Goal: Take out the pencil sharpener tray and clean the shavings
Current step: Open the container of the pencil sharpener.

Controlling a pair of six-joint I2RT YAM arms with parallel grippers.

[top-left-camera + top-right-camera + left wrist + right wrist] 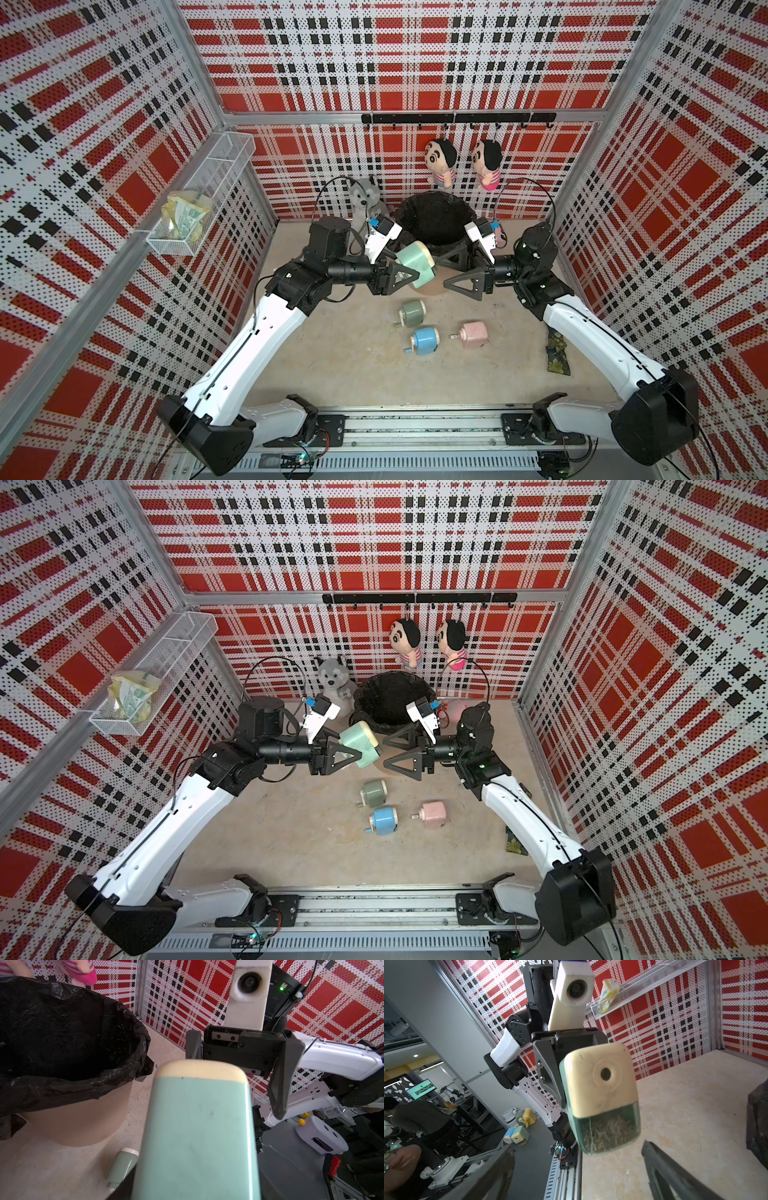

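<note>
Jaws on my right gripper [441,273] stand spread wide with nothing between them, facing left toward the mint-green plastic pencil sharpener with the cream front [415,259], just beside it but not touching. My left gripper [405,266] is clamped across that sharpener's body and holds it tilted in the air above the pale stone-look table [332,353], at the near edge of the pale round bin lined with a black plastic bag [79,1120]. The right wrist view shows what I am after: the translucent green tray [608,1130], seated in the sharpener below the pencil hole and packed with brownish shavings. As I judge it, the tray is not yet out and the step in hand is to take hold of it. To do that well I should bring the right jaws square onto the tray alone, clear of the cream front above it, close firmly on its two side walls, and then draw straight along its slide while the left grip stays rigid. With so full a load I should keep the tray level until it is over the bin on the far side, or shavings will scatter. On the table nearer me, well apart from this, lie a sage-green sharpener [411,311], a blue sharpener [426,340] and a pink sharpener [473,334].
</note>
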